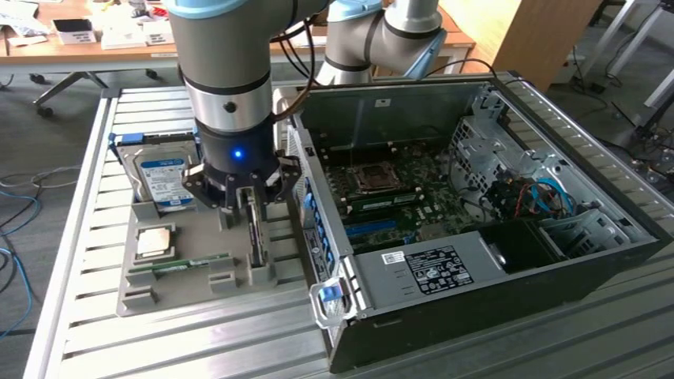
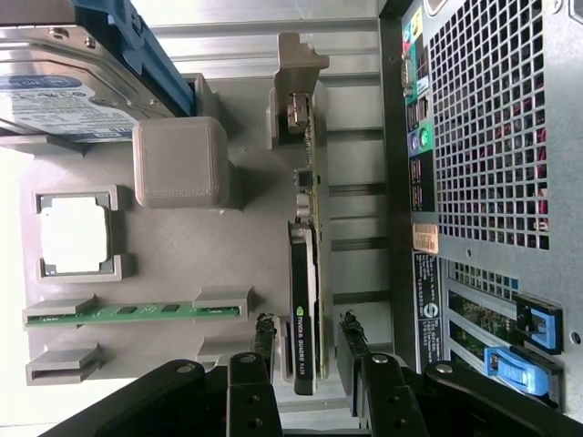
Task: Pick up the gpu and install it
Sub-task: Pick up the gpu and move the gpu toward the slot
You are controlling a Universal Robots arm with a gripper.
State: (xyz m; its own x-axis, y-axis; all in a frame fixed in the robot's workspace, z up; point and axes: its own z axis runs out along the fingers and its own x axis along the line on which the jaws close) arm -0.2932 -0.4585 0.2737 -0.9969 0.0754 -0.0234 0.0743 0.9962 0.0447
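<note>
Hand open, straddling the gpu in its tray slot.
Fingers sit on either side of the card with a gap on both sides, so no grip. The gpu stands on edge in the grey tray, along the tray edge next to the open PC case. On the tray's side away from the case are the hard drive, CPU and RAM stick. The tray rests on the slatted tabletop.
</note>
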